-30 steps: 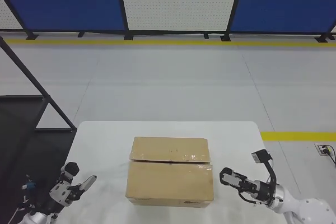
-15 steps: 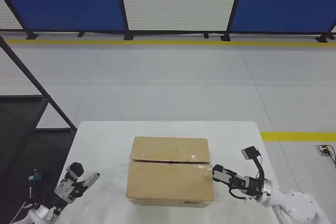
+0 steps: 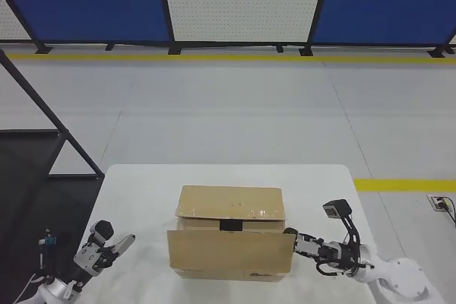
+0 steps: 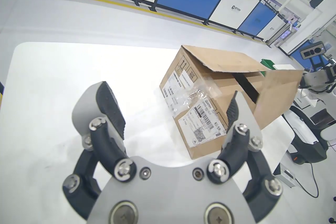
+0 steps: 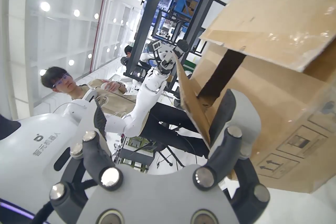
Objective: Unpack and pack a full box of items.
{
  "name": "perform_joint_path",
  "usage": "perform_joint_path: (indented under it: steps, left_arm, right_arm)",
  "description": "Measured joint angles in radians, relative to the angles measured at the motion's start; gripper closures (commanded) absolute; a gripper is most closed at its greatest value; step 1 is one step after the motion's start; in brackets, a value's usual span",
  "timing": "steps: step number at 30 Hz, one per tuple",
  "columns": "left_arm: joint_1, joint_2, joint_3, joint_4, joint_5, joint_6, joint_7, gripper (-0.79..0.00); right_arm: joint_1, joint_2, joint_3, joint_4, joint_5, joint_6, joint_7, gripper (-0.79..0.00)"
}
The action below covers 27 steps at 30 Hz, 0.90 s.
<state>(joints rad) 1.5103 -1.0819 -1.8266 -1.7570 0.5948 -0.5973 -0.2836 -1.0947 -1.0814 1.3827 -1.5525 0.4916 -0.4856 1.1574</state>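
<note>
Unpacking seems underway: right gripper, fingers wide, straddles the front flap of the box; left gripper hangs open near the table's left edge. Next: fold flap outward.

The middle of the counter is taken up by the box — bare surface is seen on both sides of it and behind it. Entry from above is barred by the far flap, lying flat, and the near flap, tilted up; only a narrow dark slot is shown between them. Open counter is found between the spread left claw and the box. The near flap's right edge is seen between the parted fingers of the right claw — that corner is crowded.
</note>
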Motion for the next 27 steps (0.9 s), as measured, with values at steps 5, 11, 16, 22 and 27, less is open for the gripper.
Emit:
perform_joint_path:
  steps: [5, 11, 16, 22, 27]
  left_arm:
    - [0.0, 0.0, 0.0, 0.0, 0.0, 0.0, 0.0, -0.785]
    - [0.0, 0.0, 0.0, 0.0, 0.0, 0.0, 0.0, -0.785]
    - [0.0, 0.0, 0.0, 0.0, 0.0, 0.0, 0.0, -0.785]
    - [0.0, 0.0, 0.0, 0.0, 0.0, 0.0, 0.0, -0.785]
    - [0.0, 0.0, 0.0, 0.0, 0.0, 0.0, 0.0, -0.785]
  right_arm:
    - [-0.014, 0.01, 0.01, -0.042, 0.074, -0.034, 0.148, -0.785]
    - [-0.082, 0.035, 0.027, -0.179, 0.024, -0.001, 0.176, -0.785]
    - [-0.141, 0.064, 0.01, -0.256, -0.07, 0.005, 0.182, -0.785]
    - [-0.18, 0.102, -0.034, -0.267, -0.148, -0.005, 0.172, -0.785]
    - [-0.181, 0.126, -0.069, -0.203, -0.224, -0.049, 0.128, -0.785]
